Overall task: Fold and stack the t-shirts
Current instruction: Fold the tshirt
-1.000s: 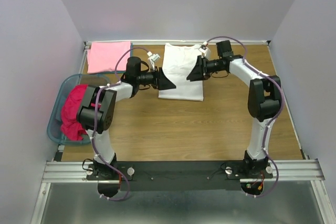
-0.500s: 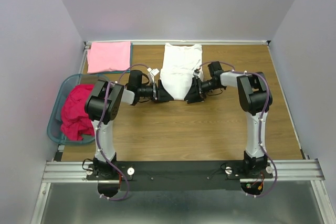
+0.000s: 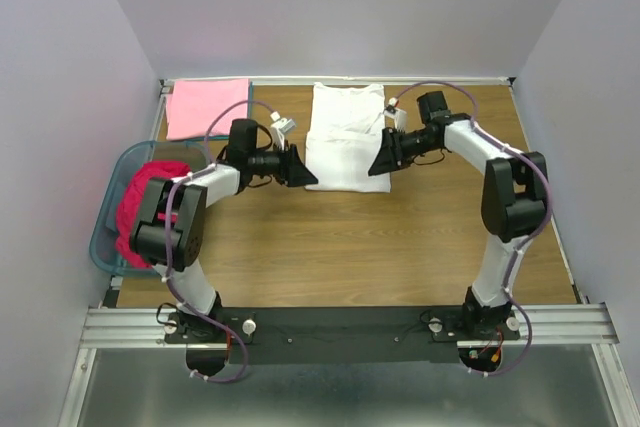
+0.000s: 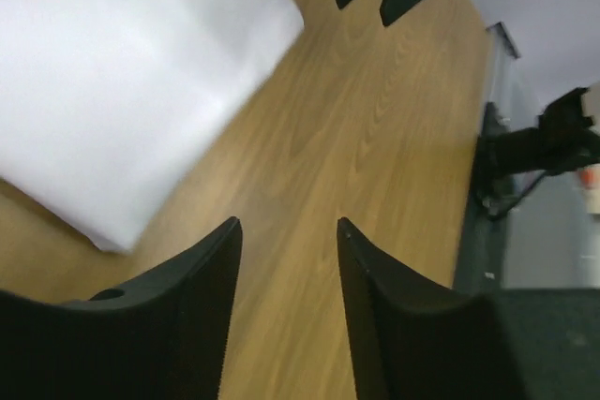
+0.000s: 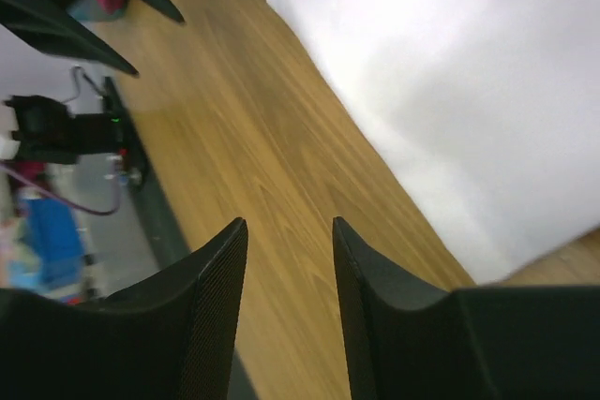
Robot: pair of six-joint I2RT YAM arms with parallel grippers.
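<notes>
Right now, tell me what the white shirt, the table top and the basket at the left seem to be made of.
White shirt: soft matte cloth, probably cotton; it lies flat with gentle folds. Table top: wood or wood-look laminate, smooth; grain lines show. Basket: likely plastic, translucent teal with a thin rigid rim.

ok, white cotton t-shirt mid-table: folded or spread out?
Folded, at least partly: the white cotton t-shirt lies as a narrow rectangle, no sleeves sticking out.
</notes>
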